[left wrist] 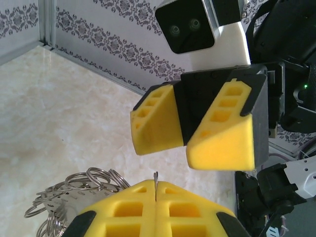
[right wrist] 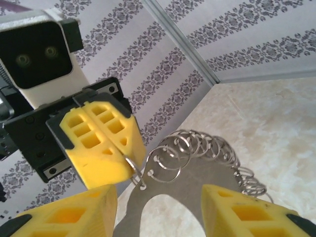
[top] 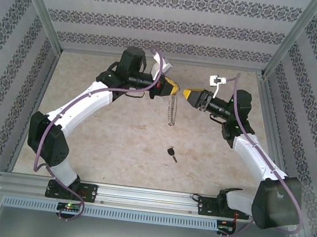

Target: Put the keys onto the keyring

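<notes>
The keyring (top: 174, 110) hangs above the table's middle: a flat silvery horseshoe plate (right wrist: 207, 180) edged with several small split rings (left wrist: 74, 190). My left gripper (top: 172, 89) is shut on one end ring of it, and a thin metal edge pokes out between its yellow pads (left wrist: 156, 190). My right gripper (top: 188, 93) faces it from the right, a short way off and open. In the right wrist view its fingers (right wrist: 74, 215) flank the plate without touching it. The key (top: 171, 153), black-headed with a short silver blade, lies on the table below, apart from both grippers.
Patterned walls and metal frame posts (top: 43, 17) enclose the beige table (top: 116, 136) on three sides. A metal rail (top: 137, 197) carrying both arm bases runs along the near edge.
</notes>
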